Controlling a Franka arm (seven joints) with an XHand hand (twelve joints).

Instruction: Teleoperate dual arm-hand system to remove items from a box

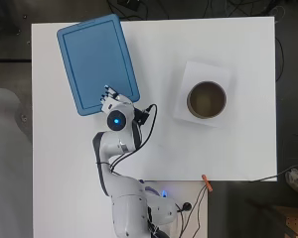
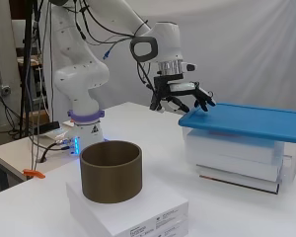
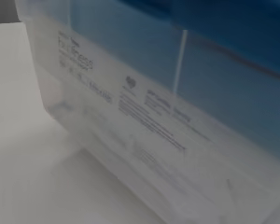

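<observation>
A clear plastic box [image 2: 237, 150] with a blue lid [image 1: 97, 62] sits at the table's far left in the overhead view; the lid is on. My hand [image 1: 111, 98] hovers at the lid's near corner [image 2: 190, 120], fingers [image 2: 203, 101] spread and relaxed just above the blue edge, holding nothing. From the wrist view I see the box's clear side wall [image 3: 144, 140] under the blue lid [image 3: 200, 56], very close. What lies inside the box shows white through the clear walls.
A brown cylindrical container [image 1: 206, 99] stands open on a white flat box [image 1: 188, 74] at the table's right. An orange clip [image 1: 207, 182] lies at the table's near edge by cables. The arm's base [image 2: 84, 131] stands at the near edge.
</observation>
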